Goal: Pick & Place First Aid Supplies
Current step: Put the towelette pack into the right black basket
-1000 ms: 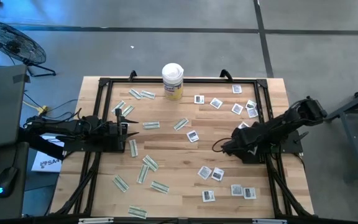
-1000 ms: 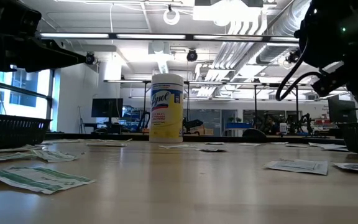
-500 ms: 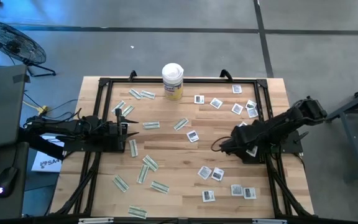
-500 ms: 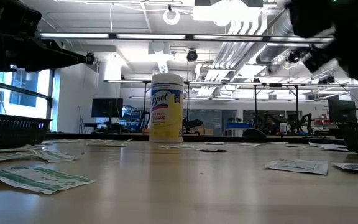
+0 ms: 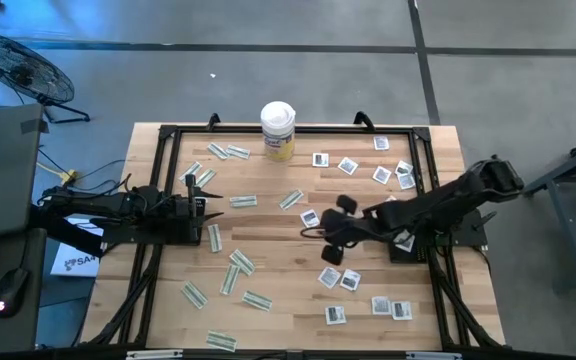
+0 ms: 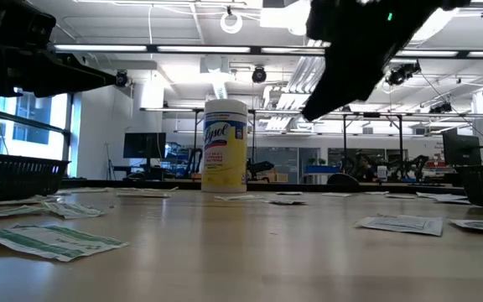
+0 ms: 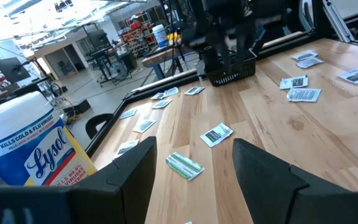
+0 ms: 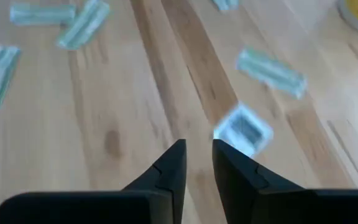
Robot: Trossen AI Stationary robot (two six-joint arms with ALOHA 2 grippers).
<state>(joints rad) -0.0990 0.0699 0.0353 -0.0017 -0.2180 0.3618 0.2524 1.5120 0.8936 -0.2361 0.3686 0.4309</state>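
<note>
wooden table (image 5: 288,250) bears a "lysol" canister (image 5: 278,130); right gripper (image 8: 196,163) narrowly parted, empty; left gripper (image 7: 191,163) wide, empty.

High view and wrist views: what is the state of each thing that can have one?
canister: upright, lid on.
green-white strips: lying flat, scattered.
white squares: lying flat, scattered.
left gripper: jaws wide apart, empty.
right gripper: jaws slightly apart, empty.

From above we look straight down; at tabletop level we look across; both views catch the canister (image 5: 278,130) up back.
</note>
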